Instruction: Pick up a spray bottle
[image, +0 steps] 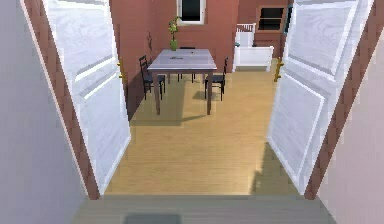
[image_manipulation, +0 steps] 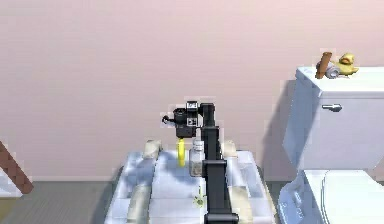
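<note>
**Closing in for the grasp**

In the arm side view the gripper (image_manipulation: 172, 118) shows just above one slim yellow thing (image_manipulation: 181, 151), likely a banana, standing on the pale tabletop (image_manipulation: 140, 190). I cannot tell whether the gripper holds anything. The next move calls for settling on the clear bottle beside it, then lifting. One toilet (image_manipulation: 330, 125) carries three small things (image_manipulation: 347, 65) on its tank.

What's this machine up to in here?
A robot's arm reaches out over a pale low unit next to a toilet. A small yellow thing shows close to its gripper; whether the gripper holds anything cannot be told. Straight ahead, open doors lead to a dining table with chairs.
</note>
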